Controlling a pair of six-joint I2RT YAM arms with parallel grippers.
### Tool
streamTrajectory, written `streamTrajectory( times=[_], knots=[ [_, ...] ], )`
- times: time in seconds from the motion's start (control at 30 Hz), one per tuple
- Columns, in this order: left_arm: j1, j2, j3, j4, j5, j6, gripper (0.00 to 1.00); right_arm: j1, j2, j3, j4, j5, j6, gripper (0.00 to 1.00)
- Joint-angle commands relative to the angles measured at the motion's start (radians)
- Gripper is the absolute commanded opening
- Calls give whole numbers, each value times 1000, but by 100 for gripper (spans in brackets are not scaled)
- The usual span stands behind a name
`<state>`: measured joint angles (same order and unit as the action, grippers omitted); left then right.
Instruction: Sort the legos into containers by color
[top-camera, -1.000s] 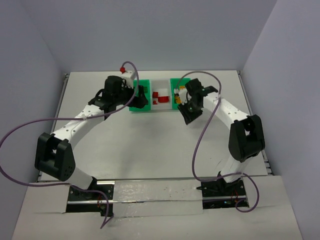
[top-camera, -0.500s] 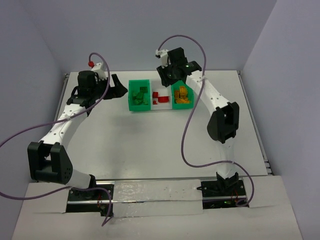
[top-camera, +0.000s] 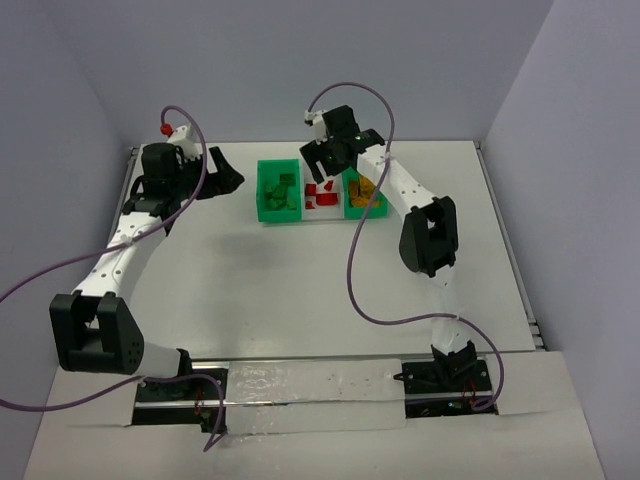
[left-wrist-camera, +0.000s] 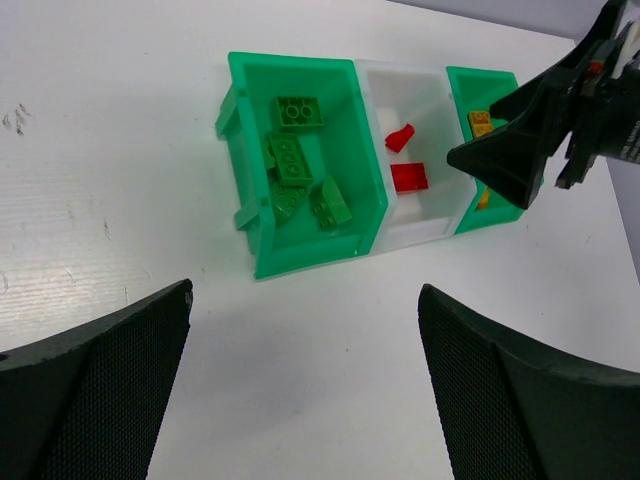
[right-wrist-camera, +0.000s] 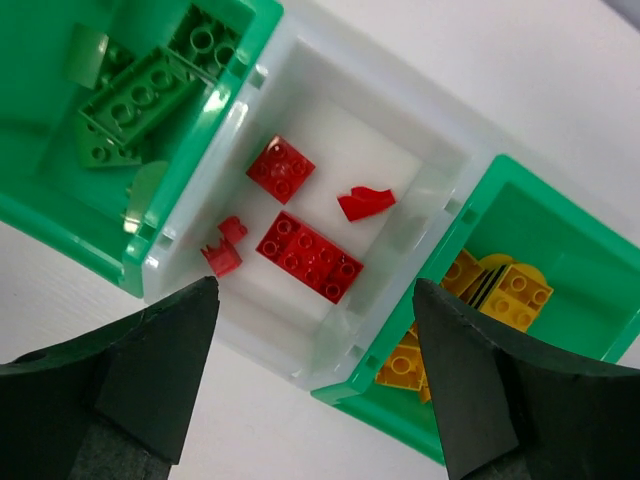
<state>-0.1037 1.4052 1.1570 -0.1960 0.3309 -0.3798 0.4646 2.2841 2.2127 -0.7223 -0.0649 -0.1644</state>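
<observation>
No text or labels can be read

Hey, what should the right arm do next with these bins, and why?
Probably raise the right gripper straight up and back off. Its jaws stand open above the white bin, the red pieces lie loose on its floor, and nothing sits between them.

White tabletop (top-camera: 300, 290) fills centre, matte. Plain pale lavender walls enclose it: back wall (top-camera: 300, 60) at 12, left wall (top-camera: 45, 150) at 9, right wall (top-camera: 585, 150) at 3. Metal rail (top-camera: 507, 255) along table edge at 3. Shiny strip (top-camera: 310, 383) at 6. Faint scuffs (left-wrist-camera: 15, 118) on tabletop. Light even, shadows soft.
</observation>
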Motion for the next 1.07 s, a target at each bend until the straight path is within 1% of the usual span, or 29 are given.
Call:
streamTrajectory(
  times=[0.0, 0.07, 0.1, 0.2, 0.23, 0.33, 0.47, 0.6, 0.67, 0.77, 0.87, 1.03],
  knots=[
    [10, 5, 54, -32, 19, 34, 99, 14, -54, 66, 24, -11, 21, 88],
    [10, 20, 85, -84, 3, 102, 99, 16, -161, -4, 44, -25, 37, 98],
    [10, 25, 96, -114, -12, 139, 99, 15, -220, -51, 59, -25, 39, 100],
    [12, 22, 105, -151, -67, 200, 99, -7, -359, -166, 88, -22, 51, 100],
    [14, 9, 101, -164, -91, 232, 99, -18, -439, -241, 99, -29, 58, 100],
    [19, -33, 59, -145, -133, 266, 99, -66, -571, -379, 112, -35, 75, 100],
    [25, -116, -17, -144, -174, 318, 99, -196, -845, -721, 185, -15, 68, 100],
    [29, -161, -70, -162, -223, 344, 99, -323, -1020, -927, 191, -12, 36, 100],
    [32, -180, -99, -160, -233, 354, 99, -343, -1117, -1036, 215, 26, 32, 100],
    [33, -213, -140, -146, -261, 368, 99, -345, -1252, -1214, 302, 91, 58, 100],
    [35, -231, -158, -143, -286, 369, 99, -347, -1343, -1296, 339, 130, 83, 100],
    [36, -265, -182, -130, -288, 369, 99, -348, -1367, -1338, 340, 177, 125, 100]
  ],
)
